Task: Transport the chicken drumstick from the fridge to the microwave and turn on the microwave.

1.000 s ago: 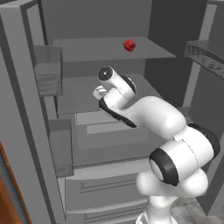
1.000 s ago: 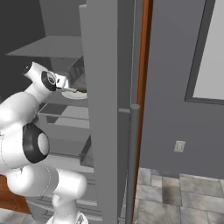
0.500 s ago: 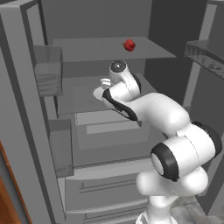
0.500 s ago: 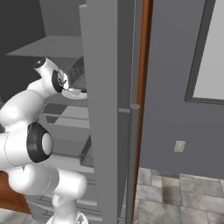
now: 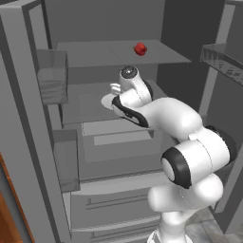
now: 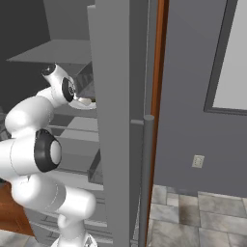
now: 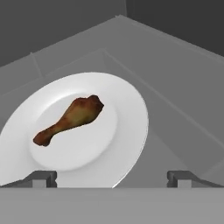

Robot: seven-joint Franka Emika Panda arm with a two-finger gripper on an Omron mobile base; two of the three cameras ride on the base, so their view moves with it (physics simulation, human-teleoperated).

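The chicken drumstick, golden-brown, lies on a white plate on a middle shelf of the open grey fridge. Its thick end points up-right in the hand view. My gripper hovers just short of the plate's near rim, open, with nothing between the fingertips. In the left base view my hand reaches in over the plate. The microwave is out of view.
A small red round item sits on the shelf above. Translucent door bins hang at left, and drawers lie below. In the right base view the fridge door stands edge-on beside my arm, with a wall outlet beyond.
My arm has reached deeper into the fridge, the hand moving right and back over the middle shelf. The gripper stayed open.
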